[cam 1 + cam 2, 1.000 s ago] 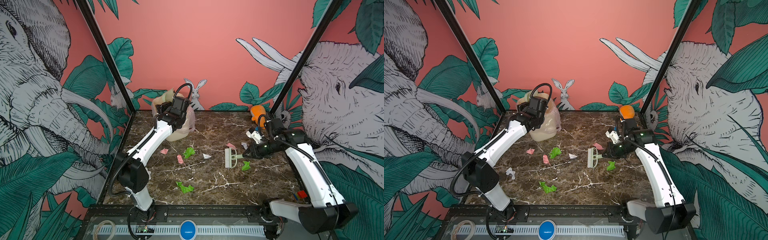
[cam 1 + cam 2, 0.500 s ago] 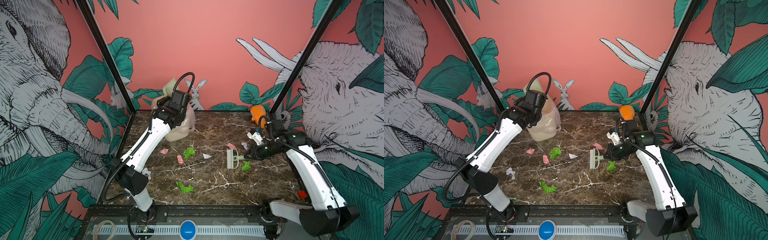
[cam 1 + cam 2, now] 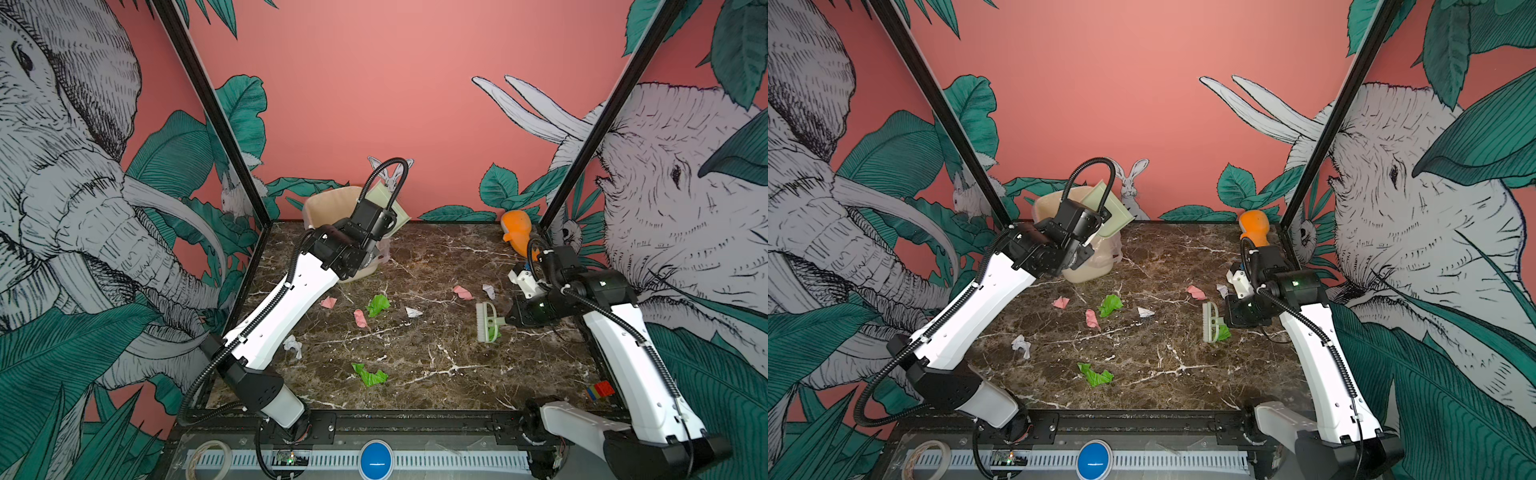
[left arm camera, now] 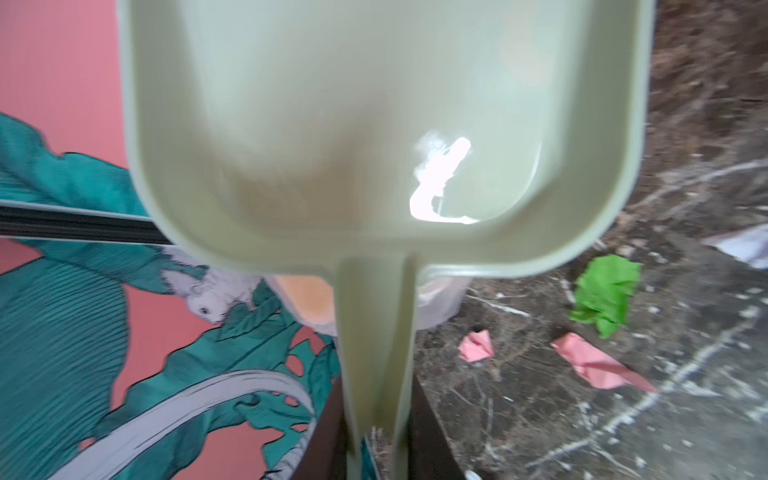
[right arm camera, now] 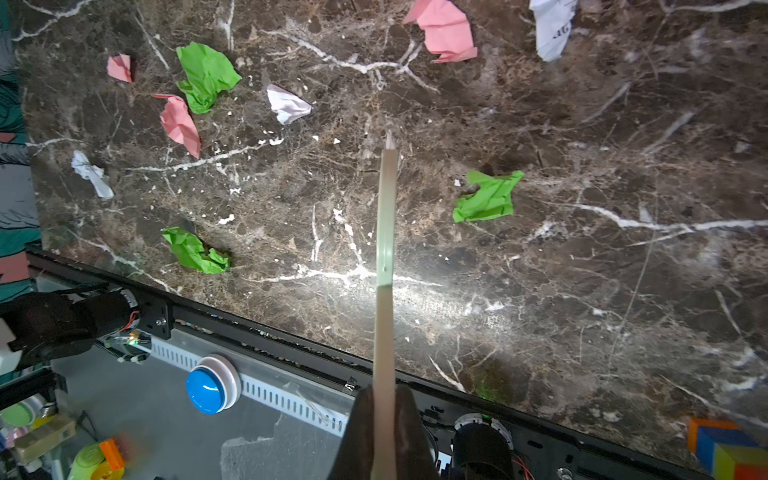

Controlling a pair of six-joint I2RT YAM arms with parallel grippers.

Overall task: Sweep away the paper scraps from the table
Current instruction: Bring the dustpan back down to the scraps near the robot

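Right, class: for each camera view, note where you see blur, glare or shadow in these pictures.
Left wrist view: the dustpan is blurred throughout, with a blown-out white patch inside. Right wrist view: sharp, but a bright reflection lies on the table around the brush. Both top views: crisp, evenly lit, the paper scraps casting barely any shadow.

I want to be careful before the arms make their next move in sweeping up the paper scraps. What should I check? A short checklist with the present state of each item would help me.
1. The left end effector is shut on the dustpan: ok.
2. The right end effector is shut on the brush: ok.
3. The dustpan is empty: cannot tell; a white patch inside may be a scrap or glare.
4. The dustpan is down on the table: not ok; it is raised near the bin.
5. The table is free of paper scraps: not ok; green, pink and white ones lie scattered.
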